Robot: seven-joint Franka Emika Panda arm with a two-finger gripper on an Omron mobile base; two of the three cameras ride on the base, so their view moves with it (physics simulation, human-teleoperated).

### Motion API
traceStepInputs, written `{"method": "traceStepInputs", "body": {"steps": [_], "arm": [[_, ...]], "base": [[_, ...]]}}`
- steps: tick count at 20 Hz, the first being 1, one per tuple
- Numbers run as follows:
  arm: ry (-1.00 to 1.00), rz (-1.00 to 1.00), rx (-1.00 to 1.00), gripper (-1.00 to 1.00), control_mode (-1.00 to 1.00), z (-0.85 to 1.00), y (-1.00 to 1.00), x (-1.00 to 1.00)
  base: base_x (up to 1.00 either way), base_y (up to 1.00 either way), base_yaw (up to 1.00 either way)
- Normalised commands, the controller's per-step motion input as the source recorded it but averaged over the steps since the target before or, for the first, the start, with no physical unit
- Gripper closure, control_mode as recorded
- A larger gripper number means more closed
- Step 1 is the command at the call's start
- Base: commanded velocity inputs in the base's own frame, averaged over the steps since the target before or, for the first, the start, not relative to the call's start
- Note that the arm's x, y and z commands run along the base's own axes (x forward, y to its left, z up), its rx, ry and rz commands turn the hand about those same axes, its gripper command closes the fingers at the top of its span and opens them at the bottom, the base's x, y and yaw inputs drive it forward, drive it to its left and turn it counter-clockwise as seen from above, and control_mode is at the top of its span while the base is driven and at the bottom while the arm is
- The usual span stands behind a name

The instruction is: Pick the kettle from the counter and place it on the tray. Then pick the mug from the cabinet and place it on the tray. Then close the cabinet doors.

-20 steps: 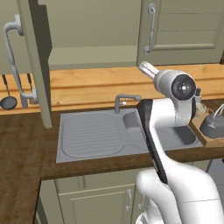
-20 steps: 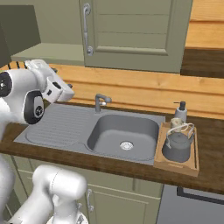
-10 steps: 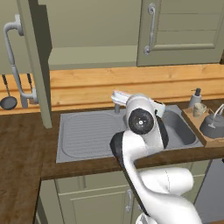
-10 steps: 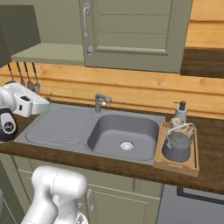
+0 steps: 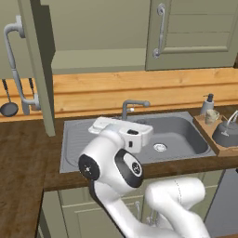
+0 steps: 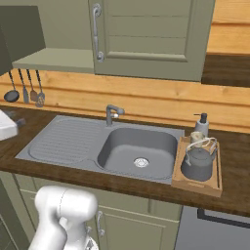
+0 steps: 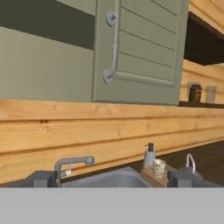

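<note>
On the wooden tray (image 6: 196, 181) at the sink's (image 6: 63, 142) three o'clock, your grey kettle (image 6: 198, 163) sits with the cream mug (image 6: 197, 137) just behind it at twelve. Left cabinet door (image 5: 41, 69) stands open, right door (image 5: 195, 32) shut. Your gripper (image 7: 112, 179) hangs over the drainboard, jaws spread wide, holding nothing.

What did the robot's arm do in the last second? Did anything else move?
The arm swung left across the sink, from well left of the tray toward the open cabinet door. It took hold of nothing; its pincer is open. The kettle and mug stayed on the tray, and the other door stayed shut.
</note>
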Motion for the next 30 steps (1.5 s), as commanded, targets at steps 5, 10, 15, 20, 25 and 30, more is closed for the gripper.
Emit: {"method": "traceStepInputs", "body": {"steps": [5,10,15,20,25,30], "arm": [[0.0,-0.2,-0.18,-1.0,-1.0,-0.13,0.66,-0.02],[0.0,-0.18,-0.19,-1.0,-1.0,0.11,0.73,-0.11],[0.06,-0.15,-0.24,-1.0,-1.0,0.05,0.91,0.0],[0.02,-0.13,-0.17,-1.0,-1.0,0.02,0.72,0.0],[0.0,-0.1,-0.12,-1.0,-1.0,0.0,0.61,0.0],[0.01,-0.11,-0.1,-1.0,-1.0,0.12,0.48,-0.01]], "base": [[0.0,0.0,0.0],[0.0,0.0,0.0],[0.0,0.0,0.0],[0.0,0.0,0.0],[0.0,0.0,0.0],[0.0,0.0,0.0]]}}
